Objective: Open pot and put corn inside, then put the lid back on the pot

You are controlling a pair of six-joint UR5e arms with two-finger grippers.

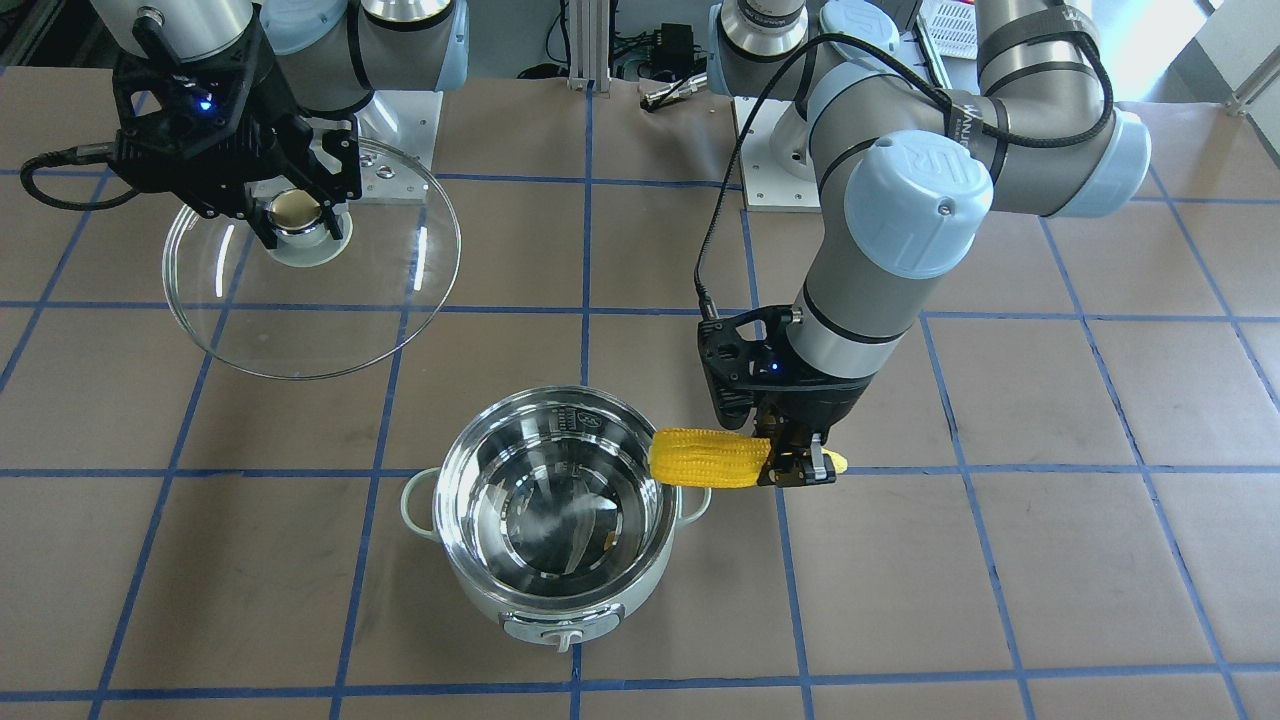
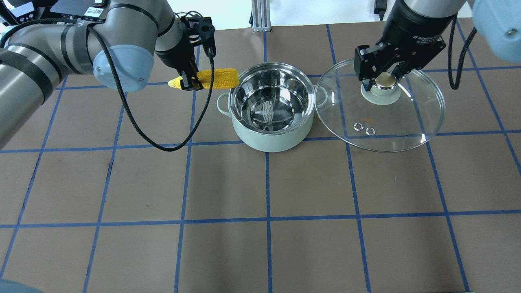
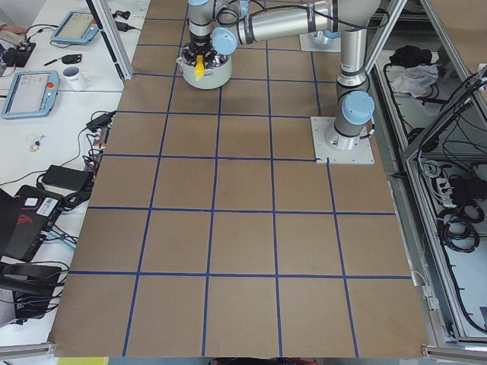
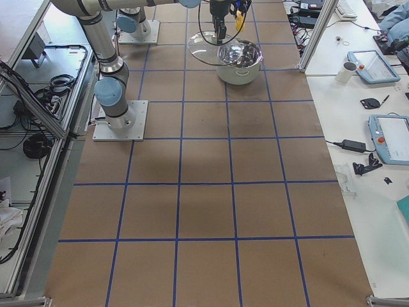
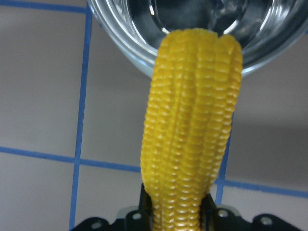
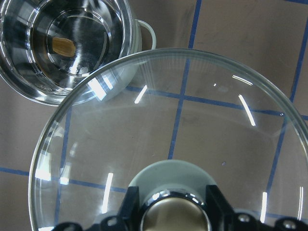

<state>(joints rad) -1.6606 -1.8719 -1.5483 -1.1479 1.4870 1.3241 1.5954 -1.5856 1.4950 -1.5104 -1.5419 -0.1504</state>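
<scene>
The pale mint pot (image 2: 272,106) stands open on the table, its steel inside empty; it also shows in the front view (image 1: 556,520). My left gripper (image 2: 190,82) is shut on the pointed end of the yellow corn (image 2: 217,78), held level above the table, its blunt end at the pot's rim. The corn shows in the front view (image 1: 710,459) and the left wrist view (image 5: 192,130). My right gripper (image 2: 382,83) is shut on the knob of the clear glass lid (image 2: 403,118), held beside the pot. The lid shows in the front view (image 1: 330,300) and the right wrist view (image 6: 192,144).
Brown table cover with a blue tape grid (image 2: 266,219). Arm base plates (image 1: 775,160) stand at the robot's side of the table. Side benches hold teach pendants and a mug (image 4: 351,70), off the work area.
</scene>
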